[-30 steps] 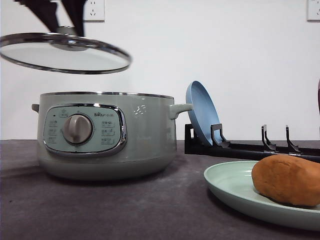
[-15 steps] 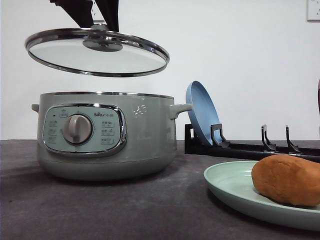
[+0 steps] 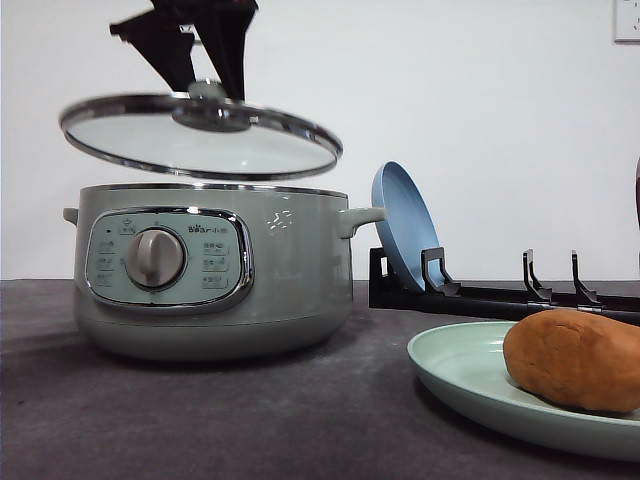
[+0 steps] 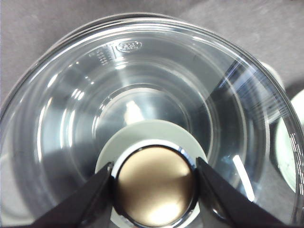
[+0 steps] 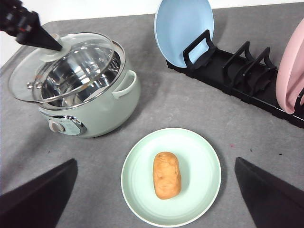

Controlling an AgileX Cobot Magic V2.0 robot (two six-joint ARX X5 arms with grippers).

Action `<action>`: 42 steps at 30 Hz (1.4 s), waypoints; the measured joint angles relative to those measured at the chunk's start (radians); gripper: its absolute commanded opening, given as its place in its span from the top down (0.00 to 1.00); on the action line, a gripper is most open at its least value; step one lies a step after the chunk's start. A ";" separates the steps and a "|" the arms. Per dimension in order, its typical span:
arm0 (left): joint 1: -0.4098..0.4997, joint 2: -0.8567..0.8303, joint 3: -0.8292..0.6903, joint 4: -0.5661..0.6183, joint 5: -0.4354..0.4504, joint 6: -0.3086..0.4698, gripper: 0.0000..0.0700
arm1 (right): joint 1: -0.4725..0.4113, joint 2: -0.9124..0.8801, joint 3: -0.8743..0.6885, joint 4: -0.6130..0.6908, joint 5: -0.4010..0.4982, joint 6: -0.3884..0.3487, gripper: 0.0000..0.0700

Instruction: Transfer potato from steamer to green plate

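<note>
The potato (image 5: 166, 175) (image 3: 575, 358) lies on the green plate (image 5: 199, 161) (image 3: 450, 370), to the right of the steamer (image 3: 210, 270) (image 5: 104, 107). My left gripper (image 3: 210, 95) (image 4: 154, 183) is shut on the green knob of the glass lid (image 3: 200, 135) (image 5: 66, 66) (image 4: 142, 85). It holds the lid slightly tilted a short way above the steamer's rim. Through the glass the steamer's shiny metal inside shows. My right gripper (image 5: 156, 160) is open high above the green plate and the potato, holding nothing.
A black dish rack (image 3: 480, 295) (image 5: 237, 71) stands behind the green plate, with a blue plate (image 3: 405, 225) (image 5: 184, 28) upright at its left end and a pink plate (image 5: 289, 71) at its right end. The table is dark grey.
The left gripper has carried the lid rightward from beyond the steamer's left side to over it, then lowered it a little. Potato and plate have not moved.
</note>
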 measured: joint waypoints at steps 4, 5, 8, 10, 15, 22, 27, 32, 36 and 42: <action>0.000 0.012 0.000 0.001 0.000 0.000 1.00 | 0.000 0.000 0.000 0.000 0.000 0.000 0.00; 0.000 0.013 0.000 0.001 0.000 0.000 1.00 | 0.000 0.000 0.000 0.000 0.000 0.000 0.00; 0.000 0.023 0.000 0.001 0.000 0.000 1.00 | 0.000 0.000 0.000 0.000 0.000 0.000 0.00; 0.000 0.037 0.000 0.001 0.000 0.000 1.00 | 0.000 0.000 0.000 0.000 0.000 0.000 0.00; 0.001 0.062 0.000 0.004 0.000 0.000 1.00 | 0.000 0.000 0.000 0.000 0.000 0.000 0.00; 0.001 0.064 0.000 0.008 -0.001 0.010 1.00 | 0.000 0.000 0.000 0.000 0.000 0.000 0.00; 0.001 0.065 0.000 0.029 -0.001 0.023 1.00 | 0.000 0.000 0.000 0.000 0.000 0.000 0.00; 0.001 0.067 0.000 0.045 -0.001 0.038 1.00 | 0.000 0.000 0.000 0.000 0.000 0.000 0.00; 0.001 0.068 0.000 0.046 -0.002 0.046 1.00 | 0.000 0.000 0.000 0.000 0.000 0.000 0.00; 0.001 0.083 0.000 0.048 -0.003 0.055 1.00 | 0.000 0.000 0.000 0.000 0.000 0.000 0.00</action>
